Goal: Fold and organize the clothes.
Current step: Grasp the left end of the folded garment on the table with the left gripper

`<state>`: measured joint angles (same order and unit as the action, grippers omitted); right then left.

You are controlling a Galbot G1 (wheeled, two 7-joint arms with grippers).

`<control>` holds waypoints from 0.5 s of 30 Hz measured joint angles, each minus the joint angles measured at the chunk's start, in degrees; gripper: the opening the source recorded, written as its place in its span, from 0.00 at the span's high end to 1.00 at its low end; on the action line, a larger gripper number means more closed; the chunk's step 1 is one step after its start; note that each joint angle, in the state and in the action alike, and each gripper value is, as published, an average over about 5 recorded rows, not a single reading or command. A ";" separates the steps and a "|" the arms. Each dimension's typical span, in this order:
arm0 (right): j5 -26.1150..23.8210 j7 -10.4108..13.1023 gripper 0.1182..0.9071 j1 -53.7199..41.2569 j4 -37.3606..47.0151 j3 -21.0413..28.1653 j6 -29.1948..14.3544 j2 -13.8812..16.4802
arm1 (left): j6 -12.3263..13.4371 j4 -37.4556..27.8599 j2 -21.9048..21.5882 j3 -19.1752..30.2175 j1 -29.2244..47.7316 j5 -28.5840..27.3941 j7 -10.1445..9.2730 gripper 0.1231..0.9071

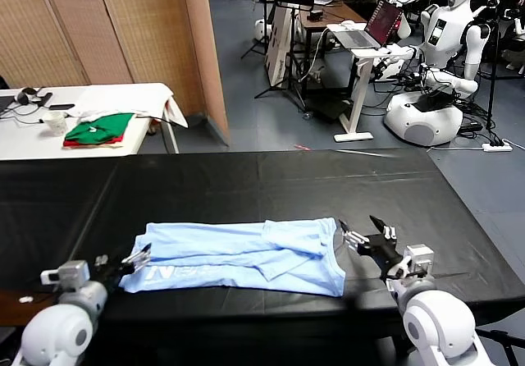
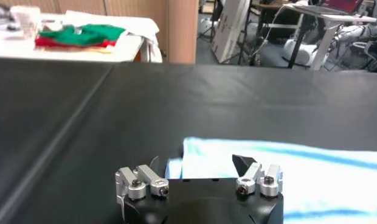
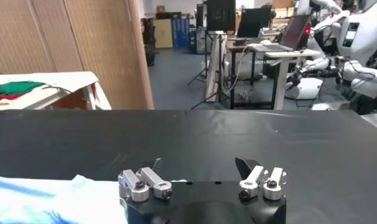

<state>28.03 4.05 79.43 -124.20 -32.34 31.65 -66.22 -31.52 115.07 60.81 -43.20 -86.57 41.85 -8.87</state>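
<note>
The pale blue T-shirt (image 1: 242, 257) lies on the black tabletop (image 1: 271, 181), toward 6 o'clock in the head view. It looks part-folded: already brought into a long flat band running from 9 to 3 o'clock, with one sleeve or flap turned in on top toward the 3 o'clock end. By my reading the lengthwise fold is done, and what remains is folding the band across itself into a compact stack, then setting it tidily.

The left claw (image 1: 141, 258) sits at the shirt's 9 o'clock end, jaws spread wide, holding nothing; its wrist view shows the fabric edge just beyond the open tips. The right claw (image 1: 371, 233) sits just off the 3 o'clock end, likewise wide open and empty, clear of the cloth.

Around: a white side table (image 1: 98, 103) at 10 o'clock carries green and red garments (image 1: 100, 130) and a cup (image 1: 55, 122), well apart from the work. Desks, a laptop and other white robots (image 1: 439, 62) stand at 1 to 2 o'clock across the floor. Nothing lies on the tabletop between the claws and the shirt
</note>
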 joint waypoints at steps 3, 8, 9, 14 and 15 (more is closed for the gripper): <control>-0.03 -0.01 0.00 0.24 -0.08 -0.12 0.02 -0.11 | 0.48 -0.95 0.26 -0.69 -0.35 1.54 0.26 0.00; -0.09 0.01 0.00 0.23 -0.06 -0.17 0.10 -0.45 | 0.69 -1.72 0.74 -0.68 -0.70 2.13 0.71 0.00; -0.10 0.02 0.00 0.22 -0.05 -0.17 0.12 -0.51 | 0.74 -1.72 0.88 -0.53 -0.72 2.01 0.79 0.00; -0.16 0.04 0.00 0.20 0.07 -0.16 0.14 -0.80 | 0.96 -1.74 1.35 0.44 -0.36 1.09 0.99 0.00; -0.17 0.04 0.00 0.19 0.09 -0.15 0.15 -0.86 | 1.02 -1.79 1.39 0.62 -0.27 0.83 1.04 0.00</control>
<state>27.86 4.09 79.62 -124.11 -32.49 31.80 -67.08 -30.50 113.28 62.19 -42.58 -86.85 42.67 -7.83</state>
